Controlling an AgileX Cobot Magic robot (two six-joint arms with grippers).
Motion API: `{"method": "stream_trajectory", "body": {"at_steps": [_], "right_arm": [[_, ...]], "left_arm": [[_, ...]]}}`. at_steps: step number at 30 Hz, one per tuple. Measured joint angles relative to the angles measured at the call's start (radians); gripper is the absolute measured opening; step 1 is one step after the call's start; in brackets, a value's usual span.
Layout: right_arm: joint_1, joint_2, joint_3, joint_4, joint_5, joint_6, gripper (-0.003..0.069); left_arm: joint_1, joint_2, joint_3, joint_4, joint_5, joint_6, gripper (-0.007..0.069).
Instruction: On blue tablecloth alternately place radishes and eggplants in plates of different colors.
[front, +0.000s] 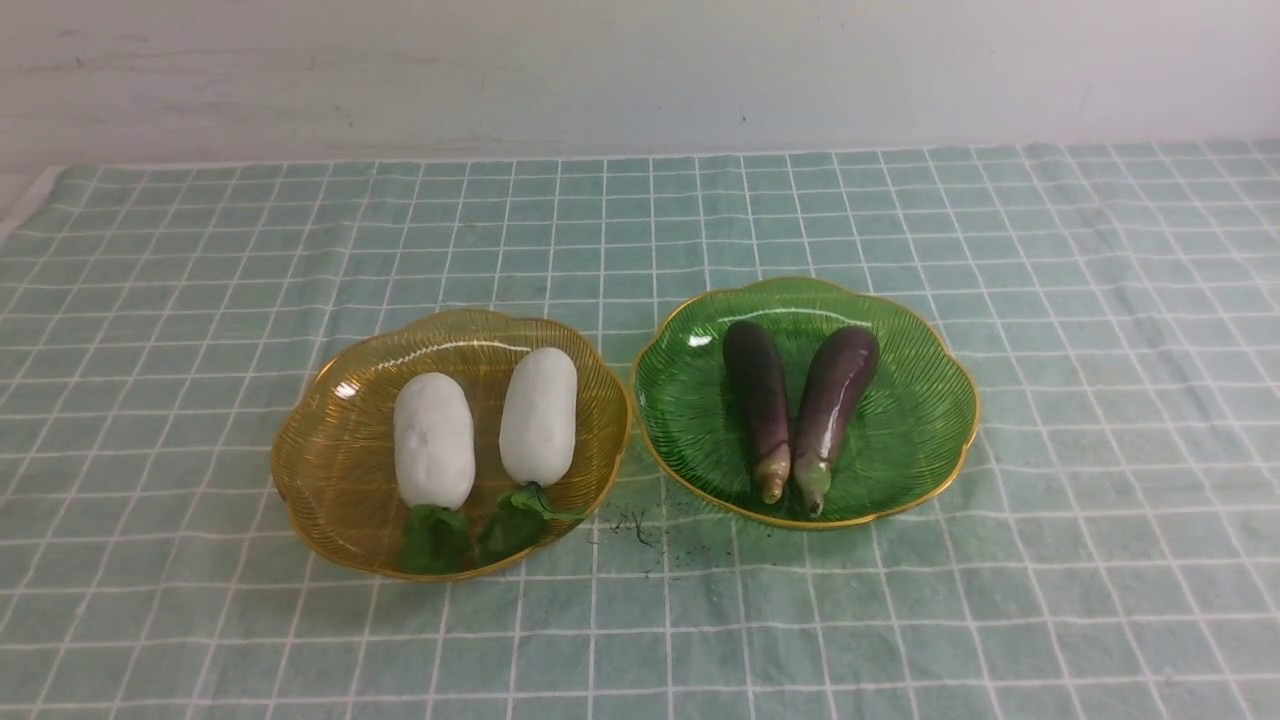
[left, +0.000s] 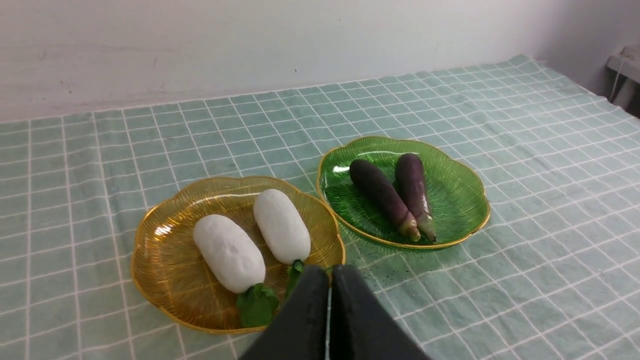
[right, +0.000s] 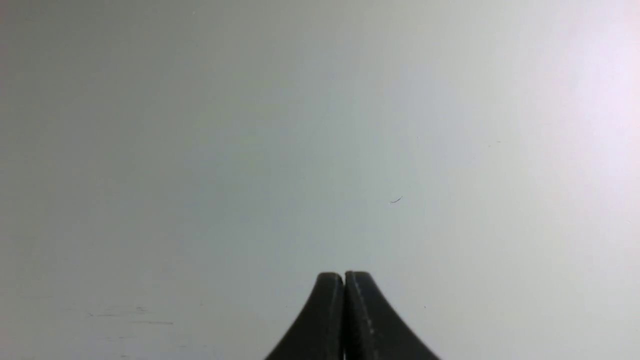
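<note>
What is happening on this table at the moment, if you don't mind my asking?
Nothing is being handled right now: the left fingers and the right fingers are both shut and empty. Two white radishes lie in the amber plate, and two eggplants lie in the green plate, all on the checked blue tablecloth. The sorting looks finished, one kind of vegetable to each plate.

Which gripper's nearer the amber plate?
Left, as far as the views show. The left gripper is held shut, high and well back from the amber plate; the right gripper faces the wall.
</note>
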Motion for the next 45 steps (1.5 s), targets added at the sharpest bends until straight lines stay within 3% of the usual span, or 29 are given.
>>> {"method": "stream_trajectory", "body": {"at_steps": [6, 11, 14, 21, 25, 29, 45], "right_arm": [[0.000, 0.000, 0.000, 0.000, 0.000, 0.000, -0.0014], [0.000, 0.000, 0.000, 0.000, 0.000, 0.000, -0.0014], [0.000, 0.000, 0.000, 0.000, 0.000, 0.000, -0.0014], [0.000, 0.000, 0.000, 0.000, -0.001, 0.000, -0.0014], [0.000, 0.000, 0.000, 0.000, 0.000, 0.000, -0.0014], [0.000, 0.000, 0.000, 0.000, 0.000, 0.000, -0.0014], [0.000, 0.000, 0.000, 0.000, 0.001, 0.000, -0.0014]], "left_arm": [[0.000, 0.000, 0.005, 0.018, -0.015, 0.024, -0.0008], [0.017, -0.051, 0.136, 0.027, -0.193, 0.036, -0.0008], [0.114, -0.181, 0.394, 0.019, -0.434, 0.082, -0.0008], [0.277, -0.319, 0.830, 0.014, -0.644, 0.157, -0.0008], [0.310, -0.319, 0.921, 0.018, -0.643, 0.168, -0.0008], [0.317, -0.319, 0.925, 0.033, -0.577, 0.194, -0.0008], [0.317, -0.319, 0.925, 0.034, -0.572, 0.200, -0.0008]]}}
